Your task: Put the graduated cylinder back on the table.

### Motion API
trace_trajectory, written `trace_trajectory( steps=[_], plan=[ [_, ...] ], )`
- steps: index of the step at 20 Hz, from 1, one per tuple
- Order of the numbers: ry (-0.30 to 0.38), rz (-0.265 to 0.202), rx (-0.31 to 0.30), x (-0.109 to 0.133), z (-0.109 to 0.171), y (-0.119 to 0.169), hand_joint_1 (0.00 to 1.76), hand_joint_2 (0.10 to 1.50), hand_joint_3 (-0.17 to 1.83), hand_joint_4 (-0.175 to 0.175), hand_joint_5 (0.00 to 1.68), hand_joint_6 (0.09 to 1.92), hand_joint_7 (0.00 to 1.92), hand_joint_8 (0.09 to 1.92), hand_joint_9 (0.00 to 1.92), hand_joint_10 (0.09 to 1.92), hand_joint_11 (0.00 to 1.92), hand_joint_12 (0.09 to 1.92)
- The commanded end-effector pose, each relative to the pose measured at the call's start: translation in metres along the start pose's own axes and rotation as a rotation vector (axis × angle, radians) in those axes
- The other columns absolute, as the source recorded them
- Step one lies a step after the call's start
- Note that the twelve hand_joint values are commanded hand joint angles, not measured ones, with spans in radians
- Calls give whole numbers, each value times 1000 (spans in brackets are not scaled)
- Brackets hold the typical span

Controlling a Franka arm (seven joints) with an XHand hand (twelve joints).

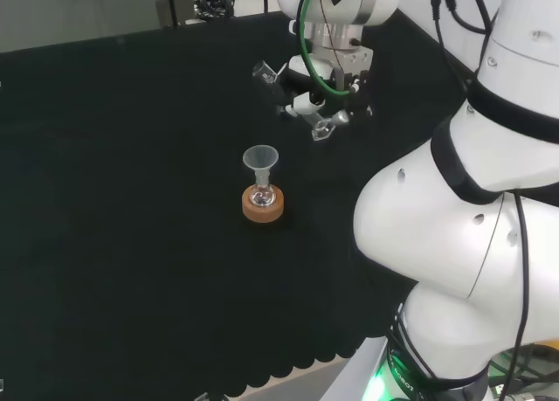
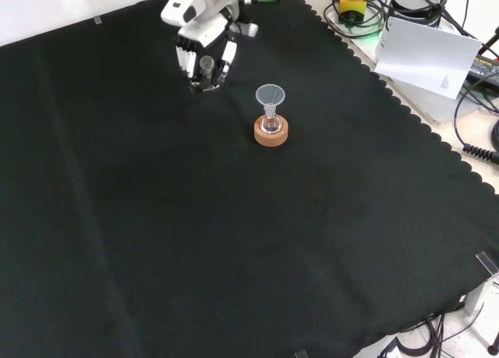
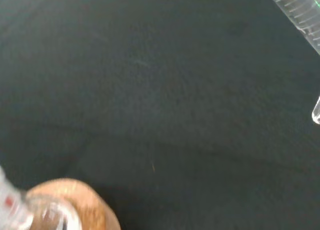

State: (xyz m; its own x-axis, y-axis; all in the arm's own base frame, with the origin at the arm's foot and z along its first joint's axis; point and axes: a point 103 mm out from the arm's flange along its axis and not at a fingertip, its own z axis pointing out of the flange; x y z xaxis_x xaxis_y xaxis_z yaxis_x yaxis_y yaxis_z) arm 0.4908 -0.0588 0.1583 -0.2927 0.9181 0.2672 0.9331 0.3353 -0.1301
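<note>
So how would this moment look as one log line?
hand: shut on graduated cylinder | cylinder: tilted, above cloth | funnel: in flask on cork ring

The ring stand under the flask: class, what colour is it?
Light brown, like cork. The ring stand shows best in the front view, beneath the flask and funnel.

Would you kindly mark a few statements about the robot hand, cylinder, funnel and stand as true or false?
1. The robot hand holds the cylinder tilted above the cloth. True.
2. The funnel lies flat on the cloth. False: it stands upright in a small flask.
3. The flask sits in a cork ring. True.
4. The cylinder stands upright on the cloth. False: it is held, tilted.
5. In the head view, the robot hand is nearer than the funnel. False: it is farther off.
</note>
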Motion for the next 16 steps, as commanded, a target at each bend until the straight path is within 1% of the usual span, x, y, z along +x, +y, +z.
trace_trajectory(
  steps=[1, 3, 5, 16],
  plan=[
    [129, -24, -133, -17, 11, 39, 1137, 1239, -175, -175, 922, 1136, 1270, 236, 1435, 87, 1273, 699],
    [161, -25, -157, -20, 15, 45, 1136, 1239, -175, -175, 921, 1137, 1269, 236, 1434, 87, 1273, 699],
    [178, -22, -184, -21, 19, 50, 1136, 1239, -175, -175, 921, 1138, 1269, 236, 1433, 87, 1273, 699],
    [286, -37, -238, -24, 38, 94, 1135, 1242, -175, -175, 915, 1146, 1253, 233, 1421, 87, 1268, 698]
  ],
)
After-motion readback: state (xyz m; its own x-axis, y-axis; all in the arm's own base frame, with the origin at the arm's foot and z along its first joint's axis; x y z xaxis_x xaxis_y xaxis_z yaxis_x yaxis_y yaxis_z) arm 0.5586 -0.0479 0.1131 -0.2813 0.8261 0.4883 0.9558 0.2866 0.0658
